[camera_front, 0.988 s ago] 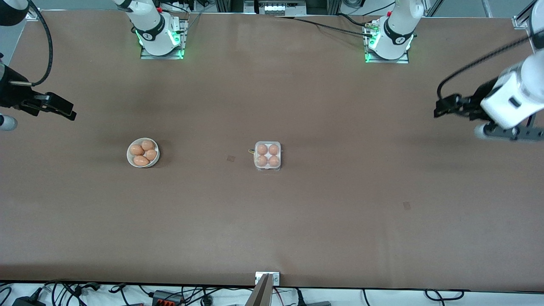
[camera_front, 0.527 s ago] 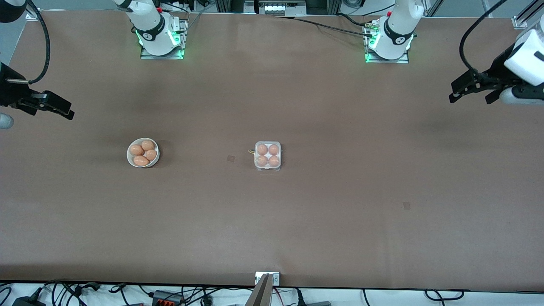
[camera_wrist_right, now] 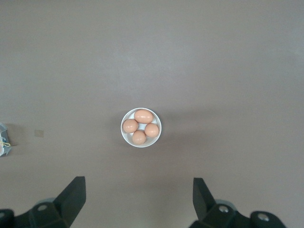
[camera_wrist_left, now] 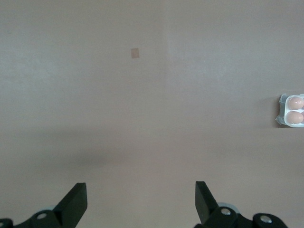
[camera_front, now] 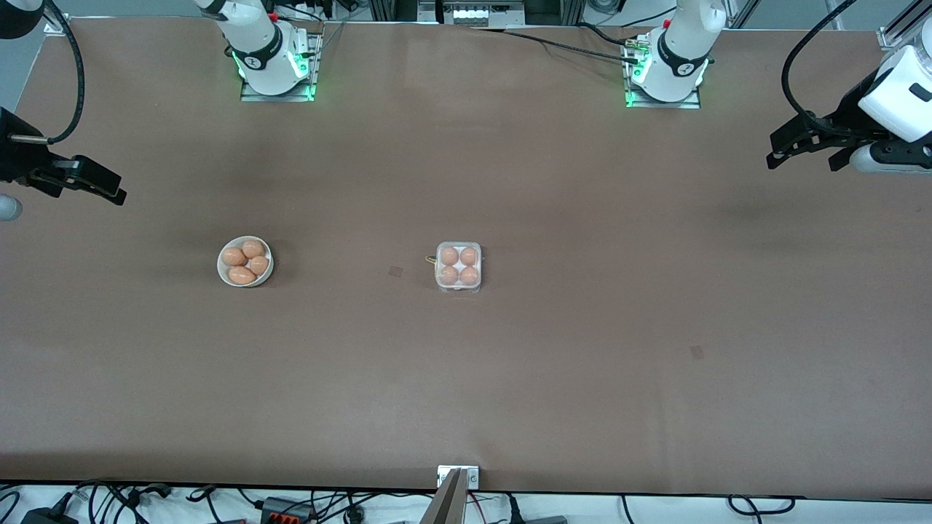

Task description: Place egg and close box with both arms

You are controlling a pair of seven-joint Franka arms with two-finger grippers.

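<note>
Mid-table, the box (camera_front: 458, 267) sits shut with 4 eggs. Left gripper (camera_front: 804, 148) at 2 o'clock and right gripper (camera_front: 91, 183) at 10 o'clock hang spread, empty. An unlatched lid might spring open.

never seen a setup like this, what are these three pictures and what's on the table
Two white robot arms share a brown table. One picture looks down from a high camera facing them; the other two come from cameras on each arm's wrist. The left gripper and right gripper hang open and hold nothing, each over its own end of the table. Mid-table sits a small egg carton with four eggs. Toward the right arm's end, a white bowl holds four more.
</note>
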